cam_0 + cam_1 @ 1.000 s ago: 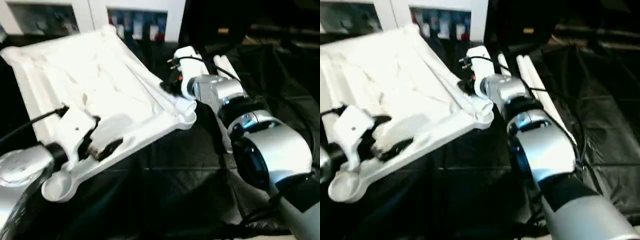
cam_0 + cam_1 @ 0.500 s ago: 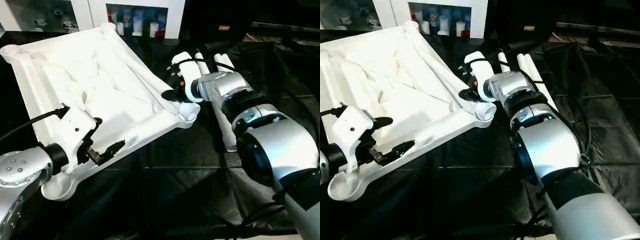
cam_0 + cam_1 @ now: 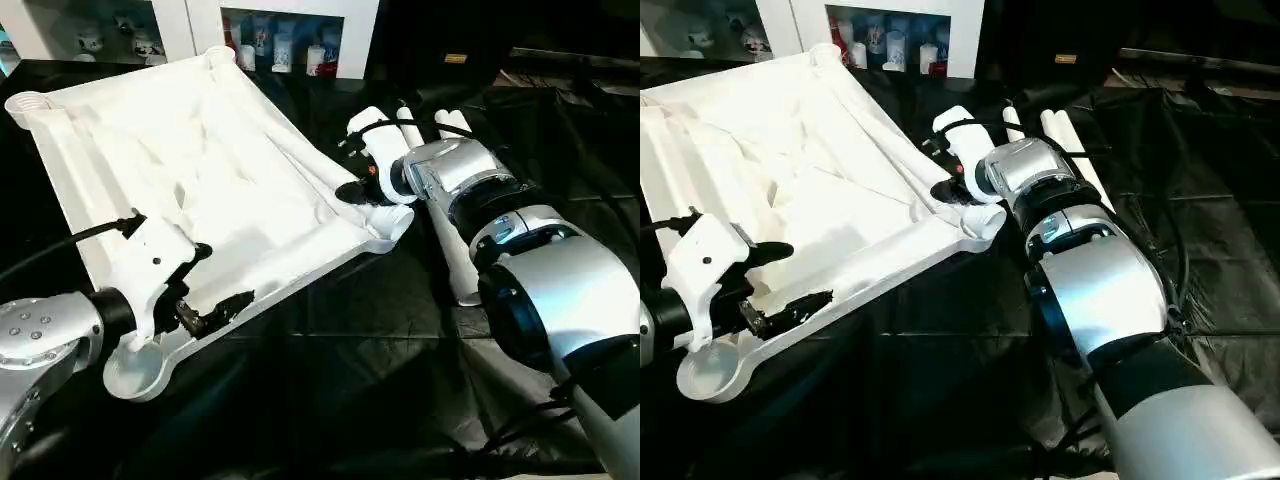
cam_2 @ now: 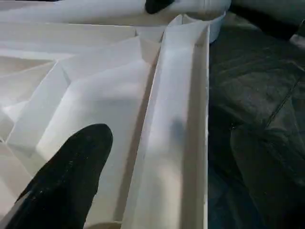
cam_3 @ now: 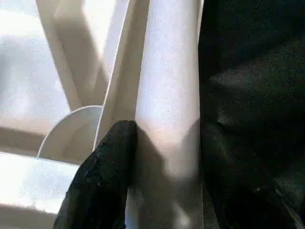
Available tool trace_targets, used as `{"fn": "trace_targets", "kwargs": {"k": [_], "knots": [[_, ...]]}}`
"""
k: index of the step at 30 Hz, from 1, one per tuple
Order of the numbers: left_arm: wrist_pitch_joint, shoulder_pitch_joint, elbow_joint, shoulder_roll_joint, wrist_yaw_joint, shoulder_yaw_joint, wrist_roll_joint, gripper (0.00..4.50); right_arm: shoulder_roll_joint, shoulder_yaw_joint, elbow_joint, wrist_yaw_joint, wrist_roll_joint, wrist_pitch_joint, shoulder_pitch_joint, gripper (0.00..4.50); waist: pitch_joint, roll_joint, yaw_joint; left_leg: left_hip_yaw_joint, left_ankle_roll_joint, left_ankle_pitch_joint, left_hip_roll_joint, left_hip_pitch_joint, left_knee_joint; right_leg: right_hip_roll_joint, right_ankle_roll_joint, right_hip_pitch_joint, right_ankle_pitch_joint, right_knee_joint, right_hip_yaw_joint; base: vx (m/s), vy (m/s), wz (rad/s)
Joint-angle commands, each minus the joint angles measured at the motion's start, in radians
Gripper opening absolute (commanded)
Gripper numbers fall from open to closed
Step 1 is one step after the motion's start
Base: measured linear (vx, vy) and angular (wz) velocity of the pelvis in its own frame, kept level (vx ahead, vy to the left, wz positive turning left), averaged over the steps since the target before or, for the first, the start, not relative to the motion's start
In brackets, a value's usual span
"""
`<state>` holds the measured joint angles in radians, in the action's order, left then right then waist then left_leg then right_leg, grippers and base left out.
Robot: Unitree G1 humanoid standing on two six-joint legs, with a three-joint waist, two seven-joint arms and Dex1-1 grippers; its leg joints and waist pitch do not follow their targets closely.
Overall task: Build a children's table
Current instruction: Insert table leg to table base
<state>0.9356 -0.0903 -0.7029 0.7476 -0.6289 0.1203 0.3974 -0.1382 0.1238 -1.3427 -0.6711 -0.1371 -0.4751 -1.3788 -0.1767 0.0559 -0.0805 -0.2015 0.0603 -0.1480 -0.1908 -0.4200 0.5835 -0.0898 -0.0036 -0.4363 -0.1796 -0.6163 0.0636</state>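
A: Where's the tabletop (image 3: 200, 170)?
B: Upside down, ribs up, tilted, on the black-covered bench (image 3: 350, 370). It takes up the 9 to 12 o'clock part of the head view.
A: Left tool (image 3: 205, 290)?
B: At 8 o'clock, fingers spread wide over the near rim, next to a round corner socket (image 3: 140, 368). Nothing held.
A: Right tool (image 3: 958, 195)?
B: Near center, at another corner socket (image 3: 392, 222). Wrist view has 2 black fingers (image 5: 102, 176) tight on either side of a white leg (image 5: 167, 109), so gripping it.
A: Anything around or blocking?
B: More white legs (image 3: 450, 215) lie on the bench around 2 o'clock, partly hidden by the right forearm (image 3: 545, 290). White cabinets (image 3: 280, 30) w/ glass fronts and small items at 12 o'clock.
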Motion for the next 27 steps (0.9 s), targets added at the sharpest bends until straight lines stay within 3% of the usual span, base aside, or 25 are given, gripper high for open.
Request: {"fn": "trace_targets", "kwargs": {"k": [1,6,9,10,13,15,16,17,18,19,22,23,24,25,26,27], "knots": [[0.008,-0.005,-0.007,0.014,-0.005,-0.004,0.002,4.50,-0.013,-0.016,-0.038,0.027,-0.010,-0.032,0.025,1.84,0.068,-0.020,0.006,0.019,0.036,-0.197,-0.041,0.042,-0.078,-0.052,-0.224,0.043,-0.122,0.046,-0.053,0.000,0.000,0.00],[-0.008,-0.036,0.019,-0.006,0.026,0.007,-0.007,4.50,-0.018,-0.115,-0.031,0.060,0.069,-0.026,0.004,1.83,0.076,-0.022,0.001,0.017,0.037,-0.186,-0.040,0.045,-0.073,-0.050,-0.228,0.043,-0.106,0.042,-0.053,0.000,0.000,0.00],[-0.039,-0.078,0.061,-0.059,0.073,0.010,-0.017,4.50,-0.027,-0.181,-0.022,0.050,0.125,-0.010,-0.025,1.83,0.087,-0.025,0.003,0.018,0.037,-0.157,-0.038,0.039,-0.068,-0.049,-0.236,0.051,-0.050,0.033,-0.050,0.000,0.000,0.00],[-0.046,-0.084,0.067,-0.066,0.080,0.010,-0.020,4.50,-0.028,-0.189,-0.021,0.049,0.133,-0.006,-0.028,1.83,0.092,-0.026,0.003,0.016,0.035,-0.155,-0.038,0.042,-0.066,-0.047,-0.241,0.051,-0.040,0.033,-0.051,0.000,0.000,0.00],[-0.097,-0.130,0.111,-0.126,0.123,-0.007,-0.041,4.50,-0.042,-0.241,-0.009,0.017,0.181,0.025,-0.041,1.83,0.099,-0.024,0.000,0.014,0.016,-0.129,-0.037,0.039,-0.058,-0.047,-0.262,0.055,0.013,0.027,-0.051,0.000,0.000,0.00],[-0.137,-0.176,0.163,-0.177,0.159,-0.035,-0.062,4.50,-0.059,-0.309,0.010,-0.036,0.242,0.086,-0.039,1.83,0.112,-0.034,-0.003,0.016,0.001,-0.117,-0.038,0.038,-0.051,-0.050,-0.278,0.061,0.029,0.021,-0.049,0.000,0.000,0.00],[-0.138,-0.179,0.166,-0.180,0.161,-0.036,-0.062,4.50,-0.060,-0.313,0.012,-0.040,0.245,0.090,-0.038,1.83,0.109,-0.029,-0.002,0.013,-0.005,-0.125,-0.037,0.037,-0.052,-0.049,-0.279,0.059,0.025,0.025,-0.049,0.000,0.000,0.00],[-0.140,-0.204,0.194,-0.206,0.173,-0.044,-0.057,4.50,-0.069,-0.335,0.024,-0.074,0.266,0.118,-0.031,1.82,0.117,-0.044,-0.006,0.017,-0.011,-0.119,-0.039,0.038,-0.046,-0.051,-0.298,0.062,0.040,0.017,-0.048,0.000,0.000,0.00],[-0.147,-0.230,0.225,-0.235,0.186,-0.051,-0.052,4.50,-0.078,-0.352,0.040,-0.107,0.286,0.148,-0.019,1.82,0.117,-0.044,-0.006,0.017,-0.011,-0.119,-0.039,0.038,-0.046,-0.051,-0.298,0.062,0.040,0.017,-0.048,0.000,0.000,0.00],[-0.149,-0.237,0.233,-0.242,0.190,-0.052,-0.052,4.50,-0.080,-0.356,0.044,-0.116,0.291,0.156,-0.016,1.82,0.117,-0.036,-0.004,0.013,-0.017,-0.134,-0.037,0.038,-0.045,-0.046,-0.306,0.061,0.043,0.021,-0.047,0.000,0.000,0.00],[-0.205,-0.301,0.322,-0.310,0.235,-0.069,-0.076,4.50,-0.101,-0.398,0.089,-0.186,0.346,0.182,0.025,1.82,0.124,-0.036,-0.006,0.015,-0.036,-0.141,-0.038,0.035,-0.041,-0.047,-0.322,0.065,0.037,0.020,-0.045,0.000,0.000,0.00],[-0.213,-0.329,0.359,-0.340,0.249,-0.069,-0.077,4.50,-0.110,-0.418,0.115,-0.232,0.375,0.172,0.050,1.82,0.130,-0.041,-0.011,0.014,-0.042,-0.142,-0.038,0.039,-0.037,-0.047,-0.322,0.068,0.049,0.021,-0.046,0.000,0.000,0.00],[-0.216,-0.356,0.392,-0.372,0.257,-0.063,-0.064,4.50,-0.117,-0.433,0.147,-0.286,0.403,0.158,0.081,1.82,0.132,-0.040,-0.014,0.014,-0.046,-0.135,-0.039,0.040,-0.035,-0.049,-0.325,0.067,0.064,0.019,-0.047,0.000,0.000,0.00],[-0.215,-0.378,0.419,-0.399,0.260,-0.057,-0.051,4.50,-0.122,-0.445,0.175,-0.334,0.425,0.146,0.107,1.82,0.136,-0.041,-0.015,0.015,-0.055,-0.124,-0.037,0.036,-0.035,-0.047,-0.333,0.073,0.081,0.017,-0.044,0.000,0.000,0.00],[-0.203,-0.411,0.451,-0.448,0.266,-0.029,-0.004,4.50,-0.128,-0.455,0.235,-0.401,0.460,0.103,0.155,1.82,0.143,-0.051,-0.022,0.019,-0.059,-0.116,-0.039,0.036,-0.029,-0.050,-0.343,0.074,0.099,0.010,-0.043,0.000,0.000,0.00],[-0.191,-0.439,0.476,-0.491,0.271,0.002,0.043,4.50,-0.131,-0.463,0.296,-0.447,0.492,0.062,0.199,1.82,0.145,-0.049,-0.026,0.018,-0.066,-0.103,-0.038,0.031,-0.028,-0.048,-0.353,0.078,0.123,0.010,-0.041,0.000,0.000,0.00]]}}
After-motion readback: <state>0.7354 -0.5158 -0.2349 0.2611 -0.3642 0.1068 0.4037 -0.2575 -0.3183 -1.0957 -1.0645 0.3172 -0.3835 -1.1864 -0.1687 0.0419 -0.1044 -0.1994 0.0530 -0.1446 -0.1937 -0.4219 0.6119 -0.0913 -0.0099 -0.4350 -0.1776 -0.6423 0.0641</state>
